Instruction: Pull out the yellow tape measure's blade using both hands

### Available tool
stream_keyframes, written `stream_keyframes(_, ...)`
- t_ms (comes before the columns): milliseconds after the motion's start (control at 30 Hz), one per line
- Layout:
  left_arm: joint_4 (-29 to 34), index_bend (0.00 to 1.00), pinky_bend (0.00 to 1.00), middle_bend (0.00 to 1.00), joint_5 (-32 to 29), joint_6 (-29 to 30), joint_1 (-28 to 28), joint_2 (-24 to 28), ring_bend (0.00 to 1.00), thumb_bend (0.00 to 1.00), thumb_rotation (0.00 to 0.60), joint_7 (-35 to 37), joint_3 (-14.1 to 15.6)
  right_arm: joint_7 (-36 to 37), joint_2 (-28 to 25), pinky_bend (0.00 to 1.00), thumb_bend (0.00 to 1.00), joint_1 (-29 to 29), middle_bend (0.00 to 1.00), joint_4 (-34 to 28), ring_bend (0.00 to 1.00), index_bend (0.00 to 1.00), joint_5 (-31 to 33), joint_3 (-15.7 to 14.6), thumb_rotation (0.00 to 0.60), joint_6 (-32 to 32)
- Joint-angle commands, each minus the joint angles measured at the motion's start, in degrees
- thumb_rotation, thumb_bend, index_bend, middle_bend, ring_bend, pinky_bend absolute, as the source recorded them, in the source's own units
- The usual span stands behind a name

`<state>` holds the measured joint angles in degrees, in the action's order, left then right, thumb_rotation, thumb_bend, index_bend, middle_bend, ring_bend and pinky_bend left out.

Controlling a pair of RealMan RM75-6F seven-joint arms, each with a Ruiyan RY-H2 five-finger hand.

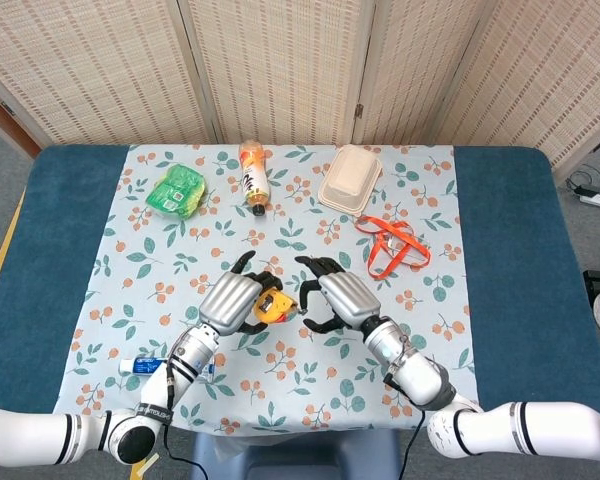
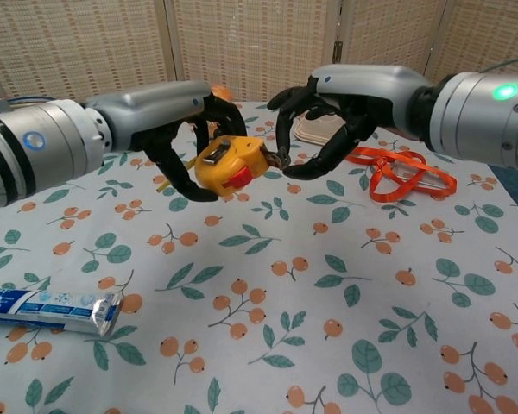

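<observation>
Left robot hand (image 2: 190, 142) grips the yellow plastic tape measure (image 2: 227, 163), held clear above the counter (image 2: 345, 285). Right robot hand (image 2: 328, 121), fingers curled, sits at the blade tip; grip unconfirmed. A short length of blade drawn out; the rest of the pull remains.

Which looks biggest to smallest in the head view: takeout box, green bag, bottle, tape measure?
1. Takeout box
2. Green bag
3. Bottle, close to the bag, so that order is unsure
4. Tape measure, smallest, though the left hand hides part of it
</observation>
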<state>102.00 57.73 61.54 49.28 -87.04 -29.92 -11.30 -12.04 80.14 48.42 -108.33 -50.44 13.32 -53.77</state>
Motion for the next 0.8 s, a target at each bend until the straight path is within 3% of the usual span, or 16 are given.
stream_keyframes(33, -0.09, 0.59, 0.0, 0.59, -0.03, 0.01, -0.02, 0.0, 0.47, 0.33, 0.6, 0.04, 0.06, -0.22, 0.36, 0.0, 0.34, 0.11, 0.1, 0.3, 0.07, 0.6, 0.24, -0.04, 0.6, -0.33)
stream_keyframes(800, -1.87, 0.59, 0.0, 0.59, -1.42, 0.39, 0.81, -1.98, 0.47, 0.33, 0.6, -2.76, 0.53, -2.17, 1.76, 0.0, 0.34, 0.78, 0.14, 1.28, 0.1, 0.67, 2.7, -0.34, 0.6, -1.67)
